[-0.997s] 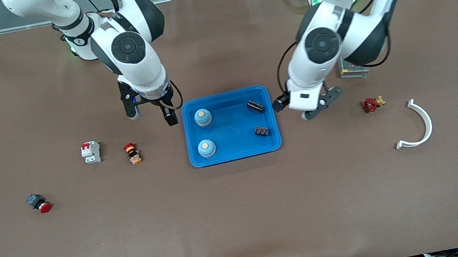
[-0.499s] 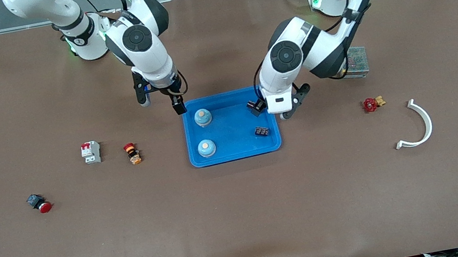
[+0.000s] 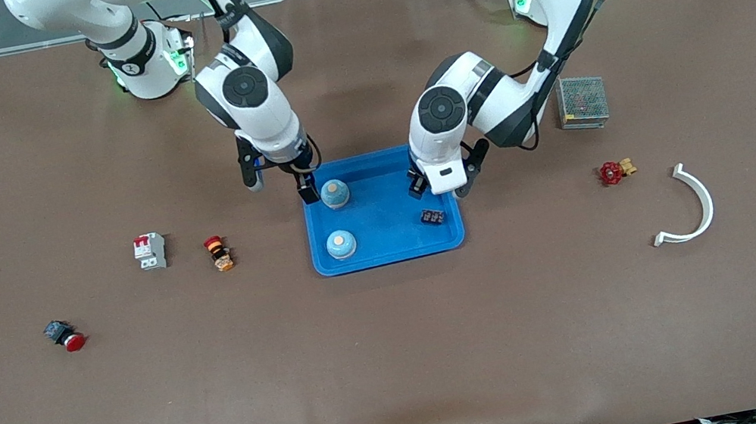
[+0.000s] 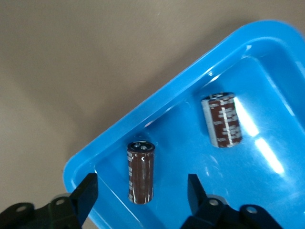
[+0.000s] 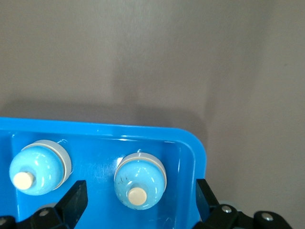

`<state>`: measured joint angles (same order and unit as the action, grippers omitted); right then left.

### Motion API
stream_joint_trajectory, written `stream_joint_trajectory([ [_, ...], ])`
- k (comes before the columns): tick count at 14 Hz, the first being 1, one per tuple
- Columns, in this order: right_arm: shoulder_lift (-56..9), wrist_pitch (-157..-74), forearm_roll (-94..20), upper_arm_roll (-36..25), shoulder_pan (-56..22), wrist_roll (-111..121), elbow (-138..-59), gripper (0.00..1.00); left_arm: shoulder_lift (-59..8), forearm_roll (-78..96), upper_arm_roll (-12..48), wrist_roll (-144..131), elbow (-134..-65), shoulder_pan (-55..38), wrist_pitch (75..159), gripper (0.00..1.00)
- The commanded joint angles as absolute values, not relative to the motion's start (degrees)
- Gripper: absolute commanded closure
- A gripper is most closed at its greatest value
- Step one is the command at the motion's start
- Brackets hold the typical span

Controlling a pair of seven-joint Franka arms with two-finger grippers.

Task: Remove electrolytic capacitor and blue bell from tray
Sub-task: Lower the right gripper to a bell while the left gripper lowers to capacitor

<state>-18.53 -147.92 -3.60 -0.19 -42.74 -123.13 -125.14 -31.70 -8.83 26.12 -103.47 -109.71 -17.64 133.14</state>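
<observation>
At the right arm's end of the table lie a red push button point(image 3: 65, 336), a white breaker point(image 3: 150, 251) and a small orange-and-red switch point(image 3: 219, 253), none of them touched. My right gripper point(image 3: 280, 184) hangs low over the blue tray point(image 3: 389, 256) at its ten o'clock corner, reading the tray as a clock face from the front camera. Its fingers point(image 5: 76, 200) are spread wide on either side of a blue bell point(image 5: 139, 181), clear of it. A second bell point(image 3: 341, 244) sits at eight o'clock. At four o'clock lies a dark capacitor point(image 3: 432, 217). My left gripper point(image 3: 441, 186) is still above the tray at two o'clock, fingers point(image 4: 88, 191) apart over another capacitor point(image 4: 141, 171), a gap on each side. Toward the left arm's end sit a grey mesh box point(image 3: 582, 101), a red valve point(image 3: 613, 171) and a white curved piece point(image 3: 699, 204)
</observation>
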Motion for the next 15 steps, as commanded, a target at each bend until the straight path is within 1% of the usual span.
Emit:
stream_joint_trajectory([
  [1,-24.24,-147.92,-3.69,-0.97,-44.29,-124.8,-119.89,0.0,-32.78,-10.11,26.02,-107.13,-109.42,-18.46,134.64,0.24],
  [5,-28.73,-149.4,-3.34,-1.14,-45.0,-124.8,-116.98,0.0,-34.63,-10.11,26.02,-109.42,-109.42,-18.63,137.37,0.31],
  [6,-29.26,-150.89,-2.99,-1.14,-45.09,-124.8,-117.07,0.0,-34.8,-10.11,26.02,-109.51,-109.42,-18.72,137.37,0.32],
  [9,-30.41,-151.96,-2.81,-1.14,-45.7,-124.8,-116.98,0.0,-35.59,-10.11,25.75,-110.21,-109.34,-19.51,137.46,0.38],
  [11,-30.67,-152.05,-2.81,-1.14,-45.97,-124.8,-116.98,0.0,-36.03,-11.59,25.75,-110.74,-109.42,-19.51,137.37,0.39],
  [12,-30.67,-152.14,-2.81,-1.14,-45.88,-124.72,-116.9,0.12,-36.47,-12.3,25.75,-111.44,-109.42,-19.69,137.37,0.39],
  [13,-30.93,-152.49,-2.64,-1.14,-45.97,-124.63,-116.72,0.2,-37.0,-12.91,25.75,-111.88,-109.34,-19.86,137.37,0.42],
  [14,-31.29,-152.84,-1.24,-1.06,-45.88,-124.37,-116.54,0.31,-37.18,-13.53,25.66,-112.32,-109.16,-19.86,137.37,0.46],
  [15,-31.55,-152.93,1.38,-0.97,-45.79,-124.28,-116.19,0.48,-37.61,-14.06,25.66,-112.59,-108.9,-19.86,137.37,0.53],
])
